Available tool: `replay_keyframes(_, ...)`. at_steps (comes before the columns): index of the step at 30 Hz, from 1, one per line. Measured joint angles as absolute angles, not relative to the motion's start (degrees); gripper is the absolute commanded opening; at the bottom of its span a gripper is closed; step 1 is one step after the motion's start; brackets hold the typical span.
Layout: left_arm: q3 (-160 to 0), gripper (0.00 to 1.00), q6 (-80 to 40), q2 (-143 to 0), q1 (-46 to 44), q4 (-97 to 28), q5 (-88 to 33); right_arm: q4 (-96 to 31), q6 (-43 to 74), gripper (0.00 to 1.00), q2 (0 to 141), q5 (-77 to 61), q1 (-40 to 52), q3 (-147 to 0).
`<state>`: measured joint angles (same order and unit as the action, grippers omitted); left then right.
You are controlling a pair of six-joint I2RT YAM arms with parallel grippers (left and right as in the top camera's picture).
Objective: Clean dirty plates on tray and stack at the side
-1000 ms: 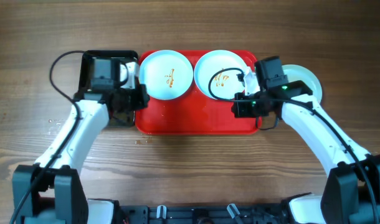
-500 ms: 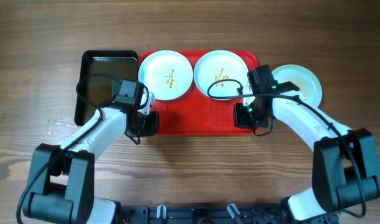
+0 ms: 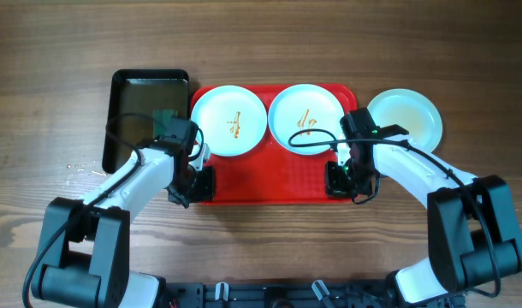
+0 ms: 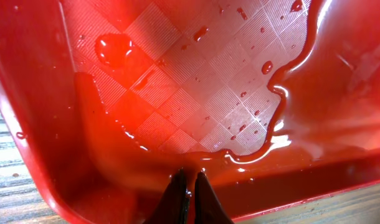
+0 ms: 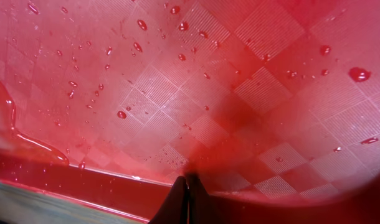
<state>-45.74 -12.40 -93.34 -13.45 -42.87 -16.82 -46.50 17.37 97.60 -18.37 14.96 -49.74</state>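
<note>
The red tray (image 3: 269,175) lies mid-table with two plates at its far side. The left plate (image 3: 229,121) and the right plate (image 3: 305,118) each carry an orange-brown smear. A third plate (image 3: 404,120) sits on the table just right of the tray, with no clear smear. My left gripper (image 3: 201,184) is shut inside the tray against its front wall near the left corner, and my right gripper (image 3: 338,181) near the right corner. The left wrist view shows fingertips (image 4: 190,186) pinched at the wet tray wall (image 4: 196,93). The right wrist view shows the same: fingertips (image 5: 189,186), tray (image 5: 177,93).
A black tray (image 3: 128,145) with a green sponge (image 3: 165,115) stands left of the red tray, close to my left arm. Water pools along the red tray's front wall. A few drops lie on the wood (image 3: 81,168) at the left.
Both grippers came down already shut from over the tray's middle to the inside of its front wall. The red tray and its two plates have shifted a little toward the front.
</note>
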Motion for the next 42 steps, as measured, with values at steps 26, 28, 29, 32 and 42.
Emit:
replay_keyframes(26,-50.4,0.04,-13.4,-77.1,-8.8,-36.1,5.5,-47.1,18.1,0.3,77.5,-10.5,15.0,-59.5)
replay_keyframes(28,-50.4,0.04,-14.7,-78.0,-4.7,-36.0,6.6,-47.2,18.2,0.3,75.4,-9.1,15.0,-59.5)
replay_keyframes(29,-50.4,0.04,-15.2,-79.0,-2.4,-36.0,6.6,-47.3,18.2,0.29,74.6,-8.5,15.0,-59.5)
replay_keyframes(32,-50.4,0.04,-15.9,-82.8,2.2,-36.5,5.7,-47.9,18.6,0.29,74.2,-7.5,15.0,-59.5)
replay_keyframes(42,-50.5,0.04,-16.7,-88.2,3.2,-45.3,3.1,-48.9,19.3,0.29,74.2,-7.2,15.0,-59.5)
